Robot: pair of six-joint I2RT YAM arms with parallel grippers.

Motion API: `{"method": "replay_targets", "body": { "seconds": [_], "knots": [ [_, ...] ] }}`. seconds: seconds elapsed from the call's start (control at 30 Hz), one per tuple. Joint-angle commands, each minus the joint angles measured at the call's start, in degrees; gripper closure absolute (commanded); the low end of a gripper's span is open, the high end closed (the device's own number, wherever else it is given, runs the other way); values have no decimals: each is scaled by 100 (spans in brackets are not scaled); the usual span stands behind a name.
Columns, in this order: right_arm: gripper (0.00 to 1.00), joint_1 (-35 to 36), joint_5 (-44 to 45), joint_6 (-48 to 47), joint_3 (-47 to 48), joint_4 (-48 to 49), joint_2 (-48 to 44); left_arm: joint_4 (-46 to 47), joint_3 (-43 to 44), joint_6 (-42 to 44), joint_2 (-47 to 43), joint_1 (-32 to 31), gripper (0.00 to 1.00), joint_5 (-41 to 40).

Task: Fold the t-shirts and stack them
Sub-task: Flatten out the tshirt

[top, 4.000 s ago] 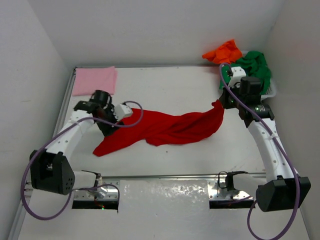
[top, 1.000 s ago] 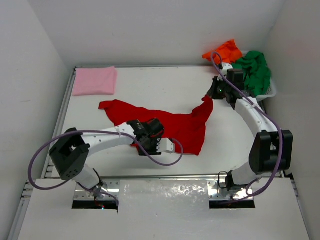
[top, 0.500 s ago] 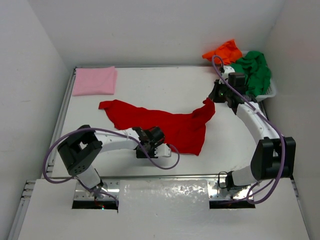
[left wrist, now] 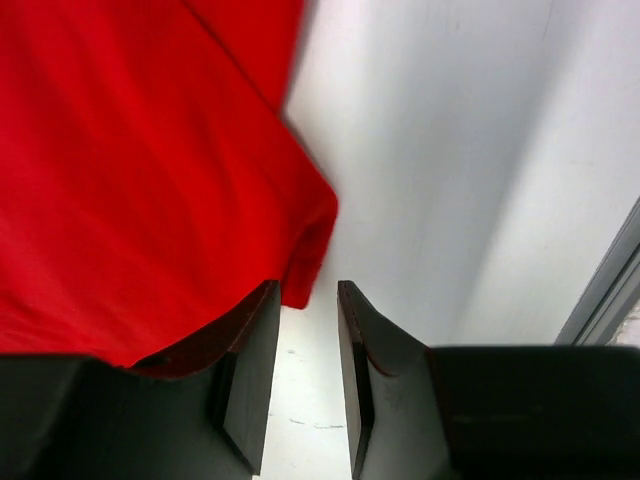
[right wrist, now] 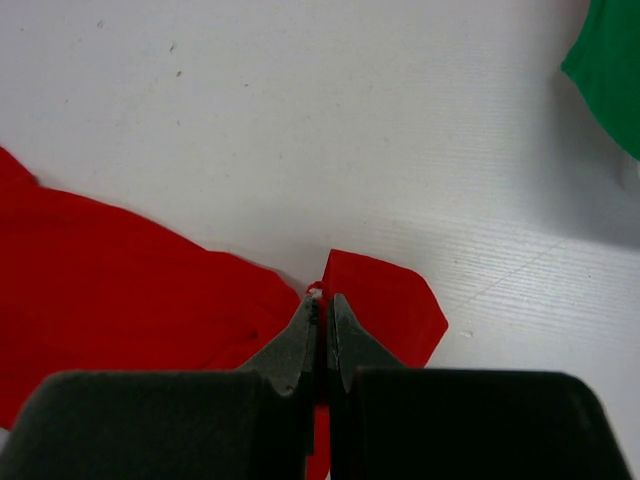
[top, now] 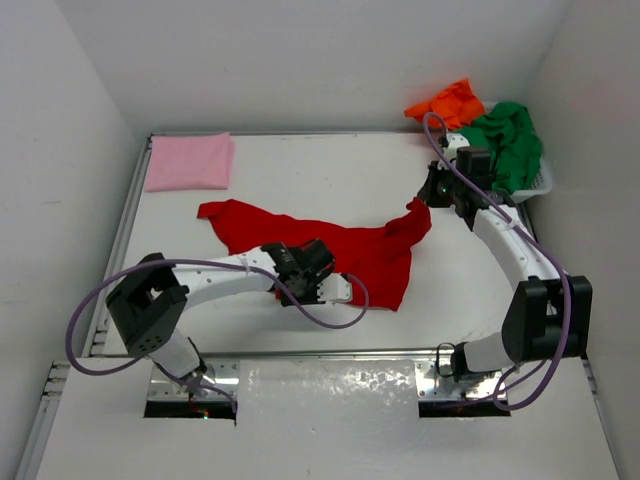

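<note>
The bright red t-shirt (top: 345,250) lies spread across the middle of the table. My right gripper (top: 428,195) holds its far right corner a little off the surface; in the right wrist view this gripper (right wrist: 322,298) is shut on a pinch of red cloth (right wrist: 130,290). My left gripper (top: 318,282) sits low at the shirt's near edge. Its jaws (left wrist: 307,290) are open with bare table between them, and a corner of the red shirt (left wrist: 150,170) lies just ahead of the left finger (left wrist: 250,370). The pink t-shirt (top: 190,160) lies folded at the far left.
An orange t-shirt (top: 445,100) and a green t-shirt (top: 510,140) are heaped at the far right corner, over a white basket (top: 541,186). Metal rails (top: 125,230) run along the table's left and near sides. White walls close in the sides and back.
The left end of the red shirt now lies flat on the table, no longer held. My left gripper has shifted along the shirt's near edge, well to the right. The right gripper moved somewhat down and to the left.
</note>
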Motion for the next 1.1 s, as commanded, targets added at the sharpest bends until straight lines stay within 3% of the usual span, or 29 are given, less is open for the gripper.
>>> {"method": "replay_targets", "body": {
  "seconds": [0.0,0.27,0.57,1.07],
  "knots": [
    [100,3,88,-85,71,121,-118,-234,205,-14,-245,-80,72,244],
    [100,-6,176,-182,141,33,-100,90,-366,119,62,-80,70,-11],
    [100,-6,88,-165,158,25,-47,758,-297,-232,528,-80,67,-1180],
    [100,-6,26,-191,141,-2,49,864,-375,-75,335,-80,67,-1181]
  ]
}}
